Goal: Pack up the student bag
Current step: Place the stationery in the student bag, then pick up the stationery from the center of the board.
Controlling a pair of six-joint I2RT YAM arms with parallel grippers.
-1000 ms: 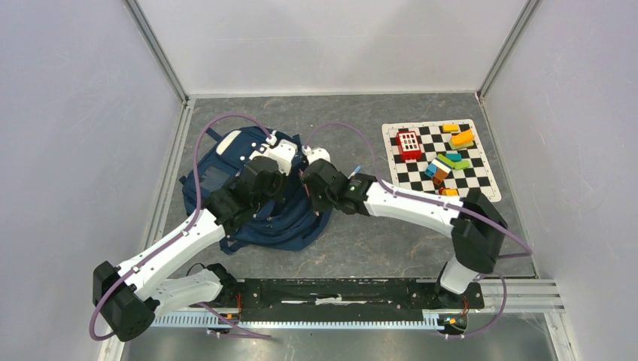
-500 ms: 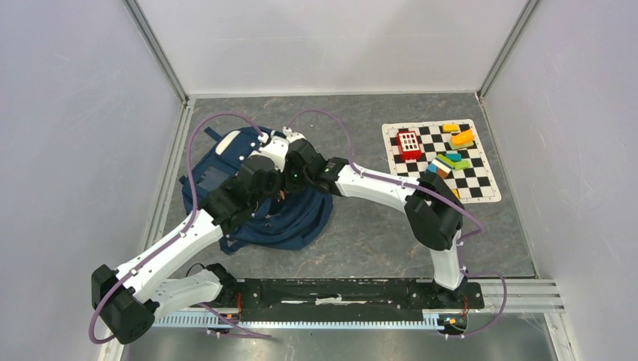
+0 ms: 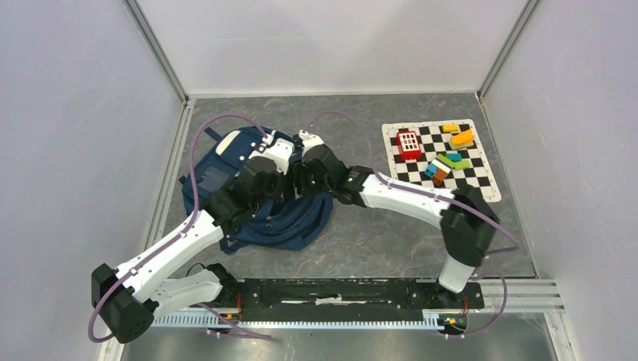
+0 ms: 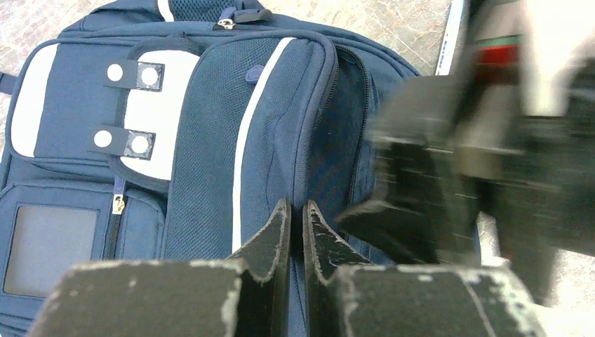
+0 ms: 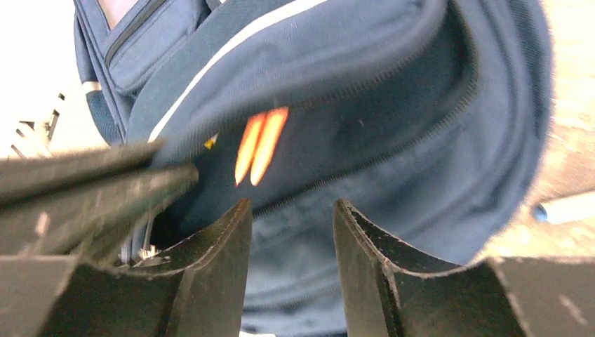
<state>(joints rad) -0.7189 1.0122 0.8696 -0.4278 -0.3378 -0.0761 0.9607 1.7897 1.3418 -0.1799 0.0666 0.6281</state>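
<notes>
Here the big, soft navy-blue fabric student bag (image 3: 293, 226) lies on the grey counter (image 3: 391, 241). Its main pocket gapes just ahead of the right fingers (image 5: 235, 228), which stand apart and empty, with two slim orange sticks (image 5: 259, 144) inside beyond them. The left fingers (image 4: 284, 221) are pressed together, apparently pinching the pocket's rim to hold it open.

A grey stone-patterned worktop (image 3: 391, 241) fills the middle of the top view. At upper right lies a black-and-white checkered mat (image 3: 481, 188), carrying a red block with a white grid (image 3: 408, 142), an orange block (image 3: 462, 138), a green and teal piece (image 3: 451, 160) and a blue and orange piece (image 3: 435, 171). A black rail (image 3: 338, 292) runs along the bottom edge.
</notes>
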